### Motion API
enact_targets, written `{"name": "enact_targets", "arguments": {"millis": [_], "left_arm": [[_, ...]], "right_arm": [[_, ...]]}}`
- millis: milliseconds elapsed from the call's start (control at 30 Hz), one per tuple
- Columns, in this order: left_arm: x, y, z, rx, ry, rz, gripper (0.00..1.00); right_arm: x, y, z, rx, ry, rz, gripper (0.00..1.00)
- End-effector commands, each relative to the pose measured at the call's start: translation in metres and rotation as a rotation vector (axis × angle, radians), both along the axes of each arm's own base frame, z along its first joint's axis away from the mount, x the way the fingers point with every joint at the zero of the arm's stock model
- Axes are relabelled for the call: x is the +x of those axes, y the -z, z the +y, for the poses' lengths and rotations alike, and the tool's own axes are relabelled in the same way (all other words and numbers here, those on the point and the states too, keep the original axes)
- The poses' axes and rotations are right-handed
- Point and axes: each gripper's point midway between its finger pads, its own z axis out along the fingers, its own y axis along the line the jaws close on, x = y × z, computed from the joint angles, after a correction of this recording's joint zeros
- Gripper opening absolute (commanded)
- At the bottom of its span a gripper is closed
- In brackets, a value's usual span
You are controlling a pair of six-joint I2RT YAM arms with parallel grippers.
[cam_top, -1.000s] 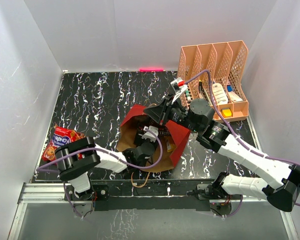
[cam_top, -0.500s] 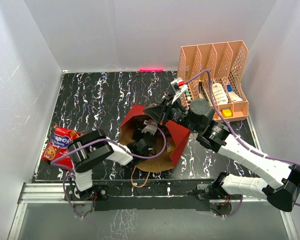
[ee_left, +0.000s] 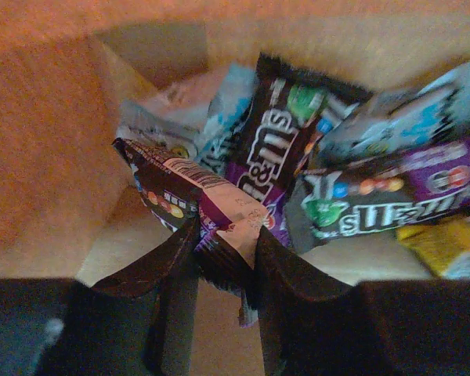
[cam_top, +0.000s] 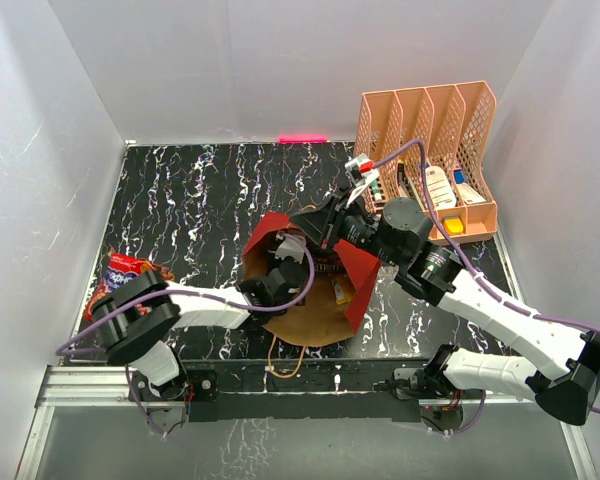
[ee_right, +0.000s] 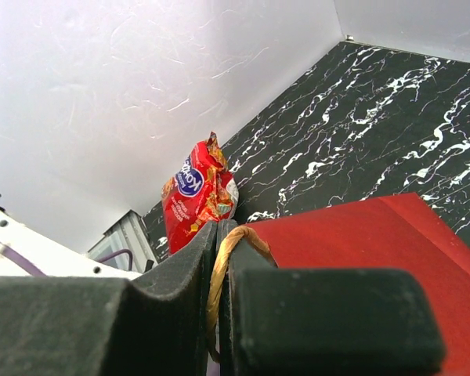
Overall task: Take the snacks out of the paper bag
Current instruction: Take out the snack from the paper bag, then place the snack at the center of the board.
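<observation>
The dark red paper bag (cam_top: 365,262) lies mid-table, its brown mouth open toward the arms. My left gripper (ee_left: 223,243) is deep inside it, shut on a purple candy packet (ee_left: 211,200). Several more candy packets (ee_left: 392,196), brown, purple, yellow and silver, lie against the kraft wall behind it. My right gripper (ee_right: 223,235) is shut on the bag's brown cord handle (ee_right: 219,266) and holds the upper lip of the paper bag (ee_right: 376,235) up. The large red snack bag (cam_top: 118,276) lies on the table at the left edge and also shows in the right wrist view (ee_right: 196,192).
A peach mesh file rack (cam_top: 425,110) with pens and small items stands at the back right. White walls close in the black marbled table (cam_top: 200,190) on three sides. The bag's second cord handle (cam_top: 285,365) hangs near the front edge.
My left gripper has pushed farther into the bag toward its back, and the arm now stretches low across the table. The right gripper keeps holding the handle.
</observation>
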Motion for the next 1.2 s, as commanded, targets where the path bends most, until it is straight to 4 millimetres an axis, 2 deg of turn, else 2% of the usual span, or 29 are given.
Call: {"name": "enact_targets", "arguments": {"millis": [0, 133, 267, 400, 500, 567, 633, 700, 800, 900, 967, 1033, 1167], "left_arm": [[-0.013, -0.031, -0.001, -0.115, 0.038, 0.035, 0.27], [-0.029, -0.039, -0.005, -0.148, 0.129, 0.094, 0.16], [-0.056, -0.056, -0.015, -0.231, 0.256, 0.183, 0.14], [-0.094, -0.077, -0.021, -0.339, 0.410, 0.273, 0.14], [-0.132, -0.095, -0.022, -0.421, 0.562, 0.349, 0.15], [-0.158, -0.114, -0.020, -0.485, 0.667, 0.383, 0.16], [-0.176, -0.131, -0.013, -0.523, 0.723, 0.406, 0.17], [-0.186, -0.150, -0.002, -0.532, 0.743, 0.401, 0.17], [-0.185, -0.190, 0.018, -0.521, 0.718, 0.341, 0.17], [-0.172, -0.232, 0.043, -0.464, 0.640, 0.245, 0.17], [-0.160, -0.271, 0.063, -0.440, 0.568, 0.154, 0.17], [-0.146, -0.298, 0.080, -0.400, 0.488, 0.081, 0.16], [-0.110, -0.335, 0.102, -0.263, 0.314, -0.057, 0.16]], "right_arm": [[-0.003, -0.044, -0.011, 0.089, 0.027, -0.098, 0.07], [-0.002, -0.045, -0.011, 0.088, 0.031, -0.101, 0.07], [0.000, -0.045, -0.011, 0.087, 0.039, -0.099, 0.07], [0.001, -0.043, -0.010, 0.082, 0.041, -0.095, 0.07], [0.001, -0.042, -0.010, 0.082, 0.040, -0.093, 0.07], [0.001, -0.042, -0.011, 0.080, 0.044, -0.095, 0.07], [0.001, -0.042, -0.013, 0.077, 0.054, -0.096, 0.07], [0.001, -0.042, -0.016, 0.077, 0.062, -0.100, 0.07], [0.002, -0.041, -0.019, 0.074, 0.075, -0.098, 0.07], [0.002, -0.039, -0.021, 0.069, 0.085, -0.095, 0.07], [0.001, -0.038, -0.023, 0.067, 0.089, -0.092, 0.07], [0.001, -0.038, -0.024, 0.065, 0.093, -0.092, 0.07], [0.001, -0.036, -0.025, 0.060, 0.092, -0.088, 0.07]]}}
